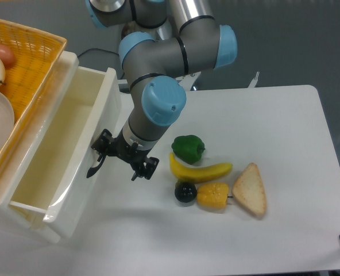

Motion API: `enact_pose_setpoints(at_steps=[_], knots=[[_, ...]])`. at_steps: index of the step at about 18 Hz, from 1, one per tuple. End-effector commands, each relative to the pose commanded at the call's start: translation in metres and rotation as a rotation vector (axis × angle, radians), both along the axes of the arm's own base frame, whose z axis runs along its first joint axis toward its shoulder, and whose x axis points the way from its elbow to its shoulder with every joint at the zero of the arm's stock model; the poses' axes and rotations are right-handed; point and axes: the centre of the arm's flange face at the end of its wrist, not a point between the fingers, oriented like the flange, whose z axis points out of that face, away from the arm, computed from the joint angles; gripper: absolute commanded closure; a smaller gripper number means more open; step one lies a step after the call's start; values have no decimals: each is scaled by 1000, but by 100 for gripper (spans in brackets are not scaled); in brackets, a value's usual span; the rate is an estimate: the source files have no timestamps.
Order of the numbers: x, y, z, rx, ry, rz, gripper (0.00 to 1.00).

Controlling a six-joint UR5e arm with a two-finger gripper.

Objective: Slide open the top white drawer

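Note:
The top white drawer (81,187) stands pulled far out of the small white cabinet on the left, and its inside is bare. Its curved black handle (93,168) sticks out from the front panel. My gripper (123,157) sits right at that panel with its jaws spread apart. The left finger (103,142) rests against the top of the handle, while the right finger (145,168) hangs free over the table. Nothing is clamped between them.
An orange basket (38,52) with food and a white plate sits on top of the cabinet. To the right of the gripper lie a green pepper (188,148), a banana (200,169), a black ball (185,192), a yellow corn piece (213,195) and a bread slice (250,190).

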Motion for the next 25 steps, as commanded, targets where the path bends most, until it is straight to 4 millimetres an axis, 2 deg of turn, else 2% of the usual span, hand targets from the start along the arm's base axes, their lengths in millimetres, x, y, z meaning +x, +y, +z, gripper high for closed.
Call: enact_pose_setpoints(at_steps=[3, 21, 23, 25], knots=[[-9, -3, 3, 6, 6, 8, 0], [-22, -9, 4, -1, 38, -11, 0], [-38, -16, 12, 10, 49, 14, 0], [-44, -20, 14, 16, 57, 15, 0]])
